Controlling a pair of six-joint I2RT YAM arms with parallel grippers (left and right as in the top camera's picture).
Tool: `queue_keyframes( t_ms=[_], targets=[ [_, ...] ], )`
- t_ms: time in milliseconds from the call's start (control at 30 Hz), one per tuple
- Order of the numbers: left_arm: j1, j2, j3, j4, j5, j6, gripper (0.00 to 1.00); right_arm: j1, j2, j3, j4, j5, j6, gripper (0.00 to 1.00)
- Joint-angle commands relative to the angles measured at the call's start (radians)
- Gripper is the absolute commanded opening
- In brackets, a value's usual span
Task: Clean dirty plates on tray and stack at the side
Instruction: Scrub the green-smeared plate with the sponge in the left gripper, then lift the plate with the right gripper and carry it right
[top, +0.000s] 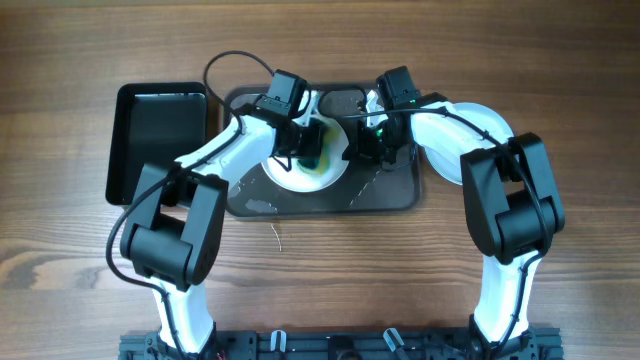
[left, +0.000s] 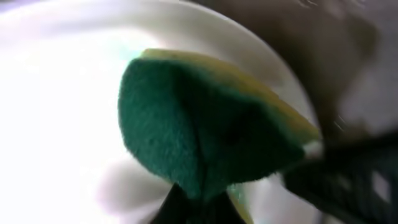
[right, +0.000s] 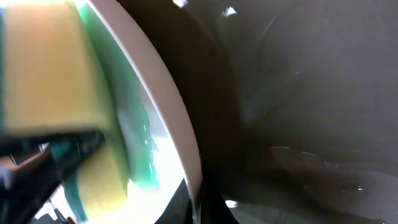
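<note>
1. Step in hand: scrubbing the white plate (top: 300, 178), which sits on the left half of the tray (top: 390, 195). The left tool (top: 300, 140) pinches the sponge (left: 199, 124) tight, yellow face to the plate.
2. The right tool (top: 372, 140) is closed, apparently on the plate's right rim, steadying it.
3. Good practice: sweep the sponge over the teal smear (right: 140, 143) near the rim, pressing lightly so the held rim does not slip.
4. Surroundings: a smaller black tray (top: 160, 130) lies on the table (top: 80, 60) at left. Both arms crowd the tray, the right one partly hiding another plate on the table at right.
</note>
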Motion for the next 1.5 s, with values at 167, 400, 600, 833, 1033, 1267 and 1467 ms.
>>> queue_keyframes(
  t_ms=[167, 400, 600, 833, 1033, 1267, 1467],
  targets=[
    [0.095, -0.037, 0.123, -0.214, -0.325, -0.188, 0.04, 0.002, 0.032, -0.02, -0.009, 0.056, -0.003, 0.04],
    [0.166, -0.084, 0.172, -0.401, -0.32, -0.187, 0.04, 0.004, -0.005, -0.02, -0.044, 0.133, -0.002, 0.04],
    [0.175, -0.111, 0.174, -0.46, -0.262, -0.172, 0.04, 0.008, -0.147, -0.02, -0.122, 0.343, -0.008, 0.04],
    [0.173, -0.111, 0.174, -0.464, -0.177, -0.172, 0.04, 0.029, -0.364, -0.02, -0.215, 0.574, -0.039, 0.04],
    [0.16, -0.111, 0.173, -0.463, -0.17, -0.173, 0.04, 0.126, -0.484, -0.02, -0.291, 0.902, -0.056, 0.04],
    [0.131, -0.11, 0.171, -0.463, -0.17, -0.173, 0.04, 0.297, -0.558, -0.02, -0.315, 1.25, -0.053, 0.04],
    [0.108, -0.11, 0.171, -0.459, -0.171, -0.172, 0.04, 0.44, -0.562, -0.02, -0.318, 1.604, -0.053, 0.04]
  ],
)
